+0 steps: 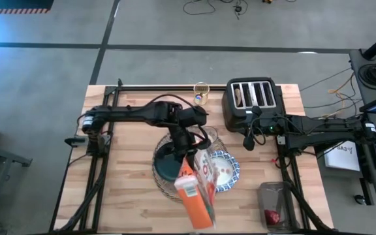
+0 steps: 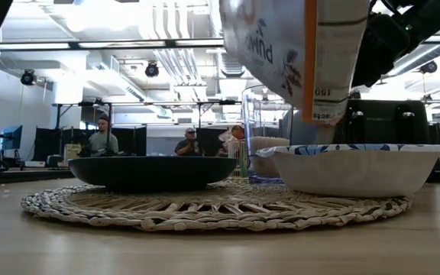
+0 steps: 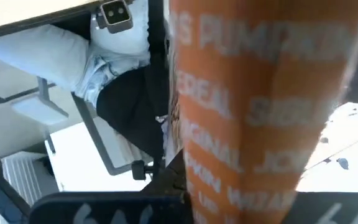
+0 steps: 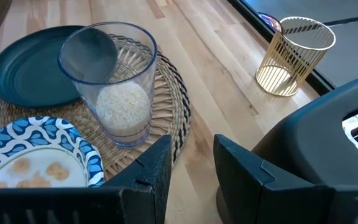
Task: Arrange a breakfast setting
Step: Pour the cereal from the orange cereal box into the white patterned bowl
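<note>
**A:** How did the blue-and-white bowl seem to you, for handling?

**B:** I judged it light and rather thin in the wall, so a push could make it slide on the woven placemat. If I had to take it, I would pinch the rim, on the side away from the plate, and lift slowly. It had some brown cereal pieces inside already.

**A:** And where was it?

**B:** On the placemat, just beside the dark teal plate, with the clear glass near behind it. The glass had white grains at the bottom.

**A:** Where was the bowl relative to your claw?

**B:** Under it. My left claw was above the placemat, clamped on the cereal bag, and the bag hung tilted over the bowl's edge, not touching it. The bag is soft and its load can shift, so I judged that a firm hold on its upper part was needed.

**A:** Was the bag pouring?

**B:** I could not tell this.

**A:** And the other claw?

**B:** My right claw waited low beside the black toaster, slightly spread, with nothing between the fingers. A gold wire cup stood apart at the far edge of the table.
</note>
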`<state>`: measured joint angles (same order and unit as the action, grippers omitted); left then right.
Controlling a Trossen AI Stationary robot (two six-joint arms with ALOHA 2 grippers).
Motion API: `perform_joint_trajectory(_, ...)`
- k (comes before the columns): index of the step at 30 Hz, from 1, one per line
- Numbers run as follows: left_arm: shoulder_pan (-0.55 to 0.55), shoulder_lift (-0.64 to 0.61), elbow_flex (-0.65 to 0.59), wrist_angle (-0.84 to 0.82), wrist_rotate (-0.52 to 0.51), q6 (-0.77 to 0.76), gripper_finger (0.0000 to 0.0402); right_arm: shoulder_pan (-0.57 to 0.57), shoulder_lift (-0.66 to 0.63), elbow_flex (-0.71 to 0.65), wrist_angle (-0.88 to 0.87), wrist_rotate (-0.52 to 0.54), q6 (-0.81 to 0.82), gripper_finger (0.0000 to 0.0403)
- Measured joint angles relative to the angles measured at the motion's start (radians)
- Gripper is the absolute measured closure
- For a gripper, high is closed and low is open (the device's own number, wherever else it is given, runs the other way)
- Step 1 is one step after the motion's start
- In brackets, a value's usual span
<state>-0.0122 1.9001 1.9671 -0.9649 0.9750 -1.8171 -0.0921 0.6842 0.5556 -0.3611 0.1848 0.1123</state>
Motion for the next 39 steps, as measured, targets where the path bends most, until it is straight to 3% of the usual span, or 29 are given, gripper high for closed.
perform_joint_trajectory(4,0.008,0.019,0.000,0.023,0.040,-0.008,0.0402,0.000,0.000,0.000,0.000,0.000,0.000,0.0291)
perform_joint_trajectory(39,0.029,0.012,0.002,0.013,-0.007,-0.004,0.0402,0.000,0.000,0.000,0.000,0.000,0.000,0.0291)
